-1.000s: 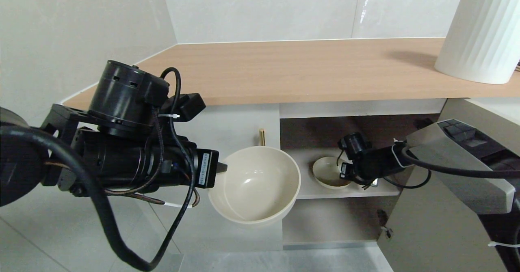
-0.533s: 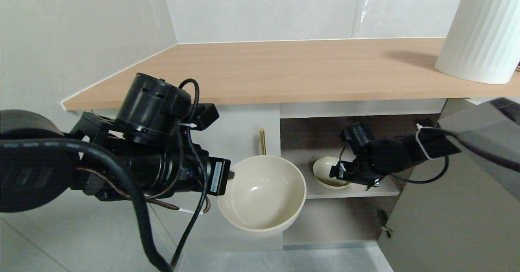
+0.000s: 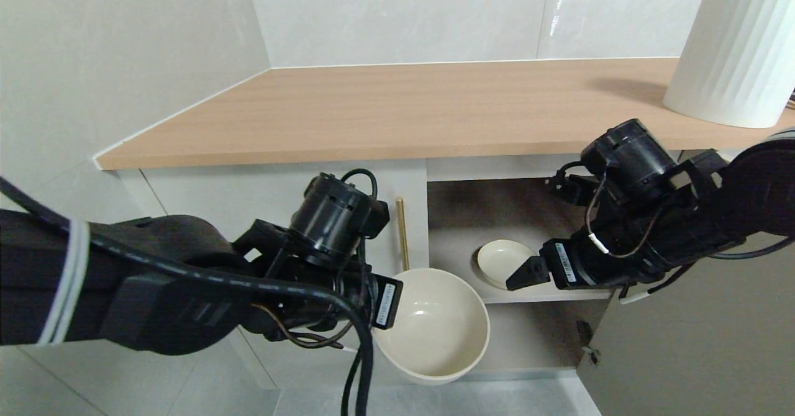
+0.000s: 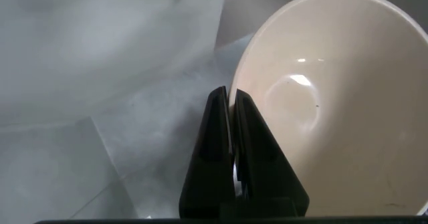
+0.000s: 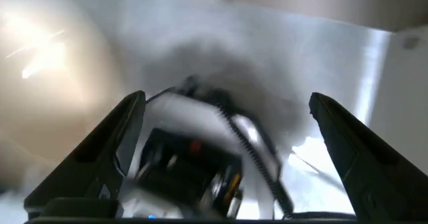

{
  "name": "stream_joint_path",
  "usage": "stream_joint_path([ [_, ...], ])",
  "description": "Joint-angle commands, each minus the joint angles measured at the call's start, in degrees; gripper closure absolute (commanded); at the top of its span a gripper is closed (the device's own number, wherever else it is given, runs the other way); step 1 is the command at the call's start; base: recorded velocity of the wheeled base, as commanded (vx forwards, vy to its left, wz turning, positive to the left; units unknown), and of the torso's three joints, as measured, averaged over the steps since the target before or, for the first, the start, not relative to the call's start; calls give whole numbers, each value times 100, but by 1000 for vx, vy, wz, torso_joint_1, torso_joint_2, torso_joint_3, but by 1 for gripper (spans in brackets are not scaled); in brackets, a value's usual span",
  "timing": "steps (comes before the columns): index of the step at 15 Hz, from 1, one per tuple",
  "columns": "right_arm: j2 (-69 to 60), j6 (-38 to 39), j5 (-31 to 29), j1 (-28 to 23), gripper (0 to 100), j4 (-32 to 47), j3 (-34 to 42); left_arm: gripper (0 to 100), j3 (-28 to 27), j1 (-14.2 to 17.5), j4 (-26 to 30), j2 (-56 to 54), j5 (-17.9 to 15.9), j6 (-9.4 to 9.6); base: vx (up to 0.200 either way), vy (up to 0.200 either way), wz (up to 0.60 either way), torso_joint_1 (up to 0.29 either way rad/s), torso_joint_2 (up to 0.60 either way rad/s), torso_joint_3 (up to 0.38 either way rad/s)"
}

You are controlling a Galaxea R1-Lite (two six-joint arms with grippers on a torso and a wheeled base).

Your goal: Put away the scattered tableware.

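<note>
Two cream dishes: large bowl (image 3: 435,332) clamped at its rim by left gripper (image 4: 231,93), low before the open cabinet, just below the brass door handle (image 3: 402,233). Small dish (image 3: 499,259) on cabinet shelf (image 3: 453,248); right gripper (image 3: 518,276) spread wide just beside it, hiding part of its near edge. Above, white ribbed vessel (image 3: 733,49) on bench (image 3: 435,105).

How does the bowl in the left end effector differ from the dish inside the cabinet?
The bowl is large and deep; the dish is small and shallow. The bowl hangs pinched by its rim in the left end effector; the dish rests free on the cabinet shelf. Both are cream and empty.
</note>
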Motion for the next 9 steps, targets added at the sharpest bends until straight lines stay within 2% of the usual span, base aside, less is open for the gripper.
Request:
stream_joint_path([
  [1, -204, -1, 26, 265, 0, -24, 94, 100, 9, -138, -178, 505, 140, -137, 0, 0, 0, 0, 0, 0],
  [3, 121, 8, 26, 493, 0, -33, 129, 100, 9, -200, -205, 575, 193, -137, 0, 0, 0, 0, 0, 0],
  [9, 833, 52, 8, 590, 0, -270, 112, 100, 18, -384, -214, 408, 237, -163, 0, 0, 0, 0, 0, 0],
])
